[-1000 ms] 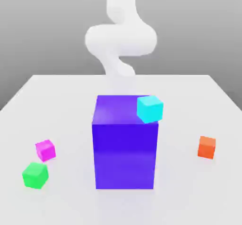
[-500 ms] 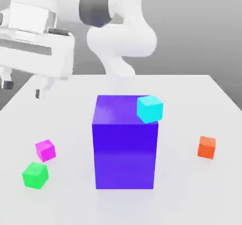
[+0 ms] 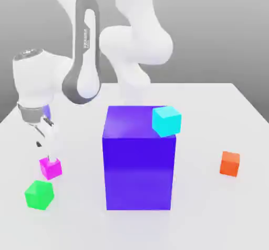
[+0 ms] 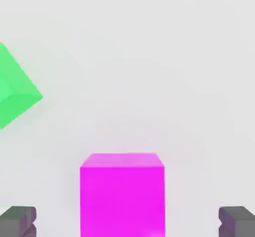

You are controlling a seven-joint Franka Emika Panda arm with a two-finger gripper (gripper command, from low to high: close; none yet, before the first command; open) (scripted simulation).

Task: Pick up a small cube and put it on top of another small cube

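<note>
Exterior view: one white arm reaches down at the exterior view's left; its gripper [image 3: 51, 158] hangs directly over the small cube [image 3: 50, 168], which sits on the white table [image 3: 210, 112]. Count: one big purple-blue block [image 3: 139, 165] at centre, four small cubes. A cyan cube [image 3: 166, 121] rests on the block's top corner; a green cube [image 3: 39, 194] lies near the small cube; an orange cube [image 3: 229, 164] sits well apart at the exterior view's right.

Hand view: two dark fingertips [image 4: 18, 221] spread wide, one on either side of the small cube [image 4: 122, 193], neither touching it. Hand released. One green cube [image 4: 14, 89] nearby.
</note>
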